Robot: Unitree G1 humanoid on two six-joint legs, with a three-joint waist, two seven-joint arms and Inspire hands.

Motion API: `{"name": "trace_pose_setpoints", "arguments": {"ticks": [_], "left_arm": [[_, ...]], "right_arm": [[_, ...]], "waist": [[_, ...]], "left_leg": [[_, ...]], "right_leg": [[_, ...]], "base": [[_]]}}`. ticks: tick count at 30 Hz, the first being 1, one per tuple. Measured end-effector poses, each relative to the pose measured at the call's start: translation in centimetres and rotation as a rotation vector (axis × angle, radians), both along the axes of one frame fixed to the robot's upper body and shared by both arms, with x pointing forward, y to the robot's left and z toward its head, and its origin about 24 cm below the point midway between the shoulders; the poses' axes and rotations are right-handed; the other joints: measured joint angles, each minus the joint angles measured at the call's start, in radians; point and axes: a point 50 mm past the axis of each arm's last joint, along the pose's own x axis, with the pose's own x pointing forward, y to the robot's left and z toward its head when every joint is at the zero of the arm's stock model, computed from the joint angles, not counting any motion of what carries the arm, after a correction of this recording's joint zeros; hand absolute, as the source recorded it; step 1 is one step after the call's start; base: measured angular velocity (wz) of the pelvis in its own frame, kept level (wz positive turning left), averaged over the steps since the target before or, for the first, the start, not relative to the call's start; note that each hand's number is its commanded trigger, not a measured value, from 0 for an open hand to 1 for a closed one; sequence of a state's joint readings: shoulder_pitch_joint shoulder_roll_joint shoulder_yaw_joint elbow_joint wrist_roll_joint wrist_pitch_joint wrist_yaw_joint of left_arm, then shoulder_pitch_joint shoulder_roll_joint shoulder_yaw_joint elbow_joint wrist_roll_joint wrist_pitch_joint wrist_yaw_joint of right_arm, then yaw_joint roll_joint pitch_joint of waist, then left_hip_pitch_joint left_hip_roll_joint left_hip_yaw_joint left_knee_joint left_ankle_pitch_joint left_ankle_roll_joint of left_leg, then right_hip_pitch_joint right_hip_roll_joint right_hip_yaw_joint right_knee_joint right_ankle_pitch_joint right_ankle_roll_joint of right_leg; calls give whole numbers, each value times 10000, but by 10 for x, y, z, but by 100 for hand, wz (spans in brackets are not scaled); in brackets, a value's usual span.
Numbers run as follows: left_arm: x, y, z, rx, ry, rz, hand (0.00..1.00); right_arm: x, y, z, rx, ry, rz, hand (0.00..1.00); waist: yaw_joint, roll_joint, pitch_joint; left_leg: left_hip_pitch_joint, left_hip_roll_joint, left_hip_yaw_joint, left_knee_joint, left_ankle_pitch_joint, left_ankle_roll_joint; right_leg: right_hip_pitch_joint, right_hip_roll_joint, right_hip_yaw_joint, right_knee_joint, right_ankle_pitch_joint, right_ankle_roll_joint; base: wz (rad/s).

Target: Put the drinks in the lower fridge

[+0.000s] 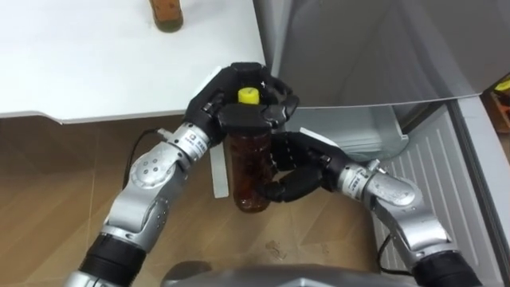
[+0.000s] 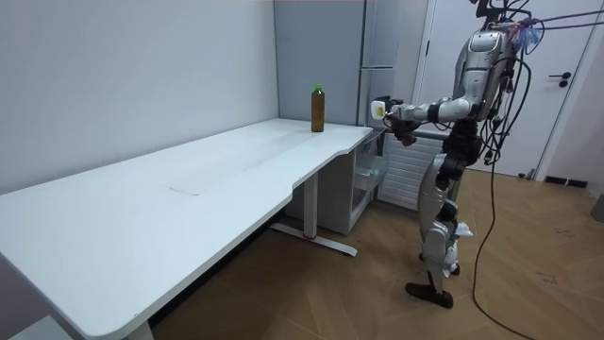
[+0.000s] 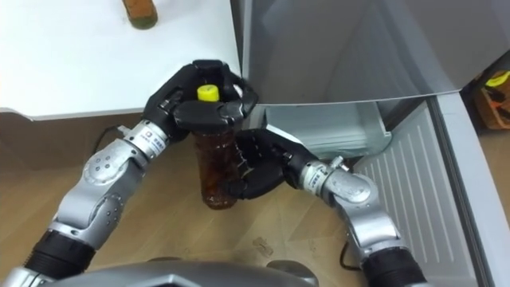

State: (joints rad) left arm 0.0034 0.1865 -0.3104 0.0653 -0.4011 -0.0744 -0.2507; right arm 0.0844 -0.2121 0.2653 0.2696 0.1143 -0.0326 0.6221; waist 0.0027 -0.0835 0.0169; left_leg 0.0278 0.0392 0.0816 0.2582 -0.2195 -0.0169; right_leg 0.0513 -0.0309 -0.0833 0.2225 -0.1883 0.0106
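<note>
While the robot stands just off the white table's (image 1: 119, 72) end, its left hand (image 1: 211, 100) is curled over the top of a yellow-capped brown bottle (image 1: 251, 175). Its right hand (image 1: 307, 171) wraps the lower body, so the bottle is held upright just beyond the table's corner. A second bottle (image 1: 166, 12) stands on the table.

White table (image 1: 96, 64) on a wooden floor (image 1: 48, 183).
</note>
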Motion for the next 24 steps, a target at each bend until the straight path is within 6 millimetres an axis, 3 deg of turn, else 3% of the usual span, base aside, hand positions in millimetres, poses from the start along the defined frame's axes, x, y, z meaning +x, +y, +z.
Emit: {"name": "trace_pose_setpoints", "arguments": {"ticks": [13, 24], "left_arm": [[-1, -6, 46, -749, -2321, 48, 0], [-5, 0, 81, -1271, -3920, 458, 0]], "right_arm": [[-12, -7, -9, 53, 504, -503, 100], [-13, -19, -8, -147, 439, -815, 100]], "waist": [[-16, 199, 43], [-26, 357, 9]], "left_leg": [[116, 1, -30, -79, -1, 0], [102, -1, -4, -115, 1, -2]], "right_leg": [[117, 19, -4, -20, 25, 2], [70, 13, 1, -39, 24, 2]], "base": [[0], [0]]}}
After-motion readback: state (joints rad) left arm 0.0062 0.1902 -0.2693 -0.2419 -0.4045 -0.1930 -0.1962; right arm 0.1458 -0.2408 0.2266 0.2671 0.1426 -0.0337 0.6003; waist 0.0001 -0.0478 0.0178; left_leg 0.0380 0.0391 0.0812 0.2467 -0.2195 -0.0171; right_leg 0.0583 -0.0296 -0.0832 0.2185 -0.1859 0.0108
